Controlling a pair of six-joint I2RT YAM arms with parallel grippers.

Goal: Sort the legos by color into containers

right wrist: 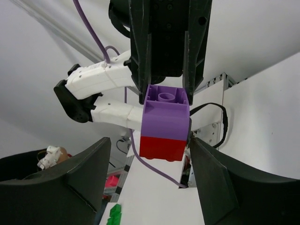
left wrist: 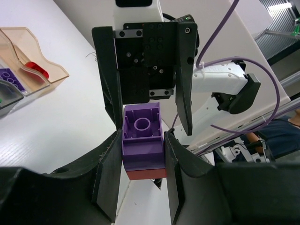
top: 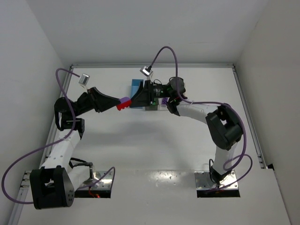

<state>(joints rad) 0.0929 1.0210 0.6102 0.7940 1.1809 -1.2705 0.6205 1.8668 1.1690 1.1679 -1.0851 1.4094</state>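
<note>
**A:** Closest to the left wrist camera, what has the left gripper (left wrist: 143, 138) got?

**B:** It pinches a two-brick stack from both sides. A purple brick (left wrist: 142, 147) is pressed onto a red brick (left wrist: 146, 174), hollow side facing sideways, in the air above the table (left wrist: 70, 119).

**A:** And the right gripper (right wrist: 150, 143)?

**B:** It is just beyond, facing the left one head-on. Its fingers stand spread on either side of the stack and grip nothing. Its own wrist view shows a gap on each side.

**A:** So which step is this?

**B:** Most likely splitting the pair, since two colours joined cannot go in one bin.

**A:** Farther out, what about the bins?

**B:** The pale orange bin (left wrist: 55, 69) holds a red piece (left wrist: 36, 67). The bin beside it, apparently the clear one, holds a purple piece (left wrist: 8, 77). The overhead view shows the blue bin (top: 136, 86) behind the grippers, its contents hidden. A green piece (right wrist: 112, 216) shows low in the right wrist view, but what it lies in cannot be told.

**A:** How far along, then?

**B:** Partly done. Some pieces sit sorted by colour. The held pair has to be separated and each half dropped with its match. Whether other loose bricks remain cannot be seen.
</note>
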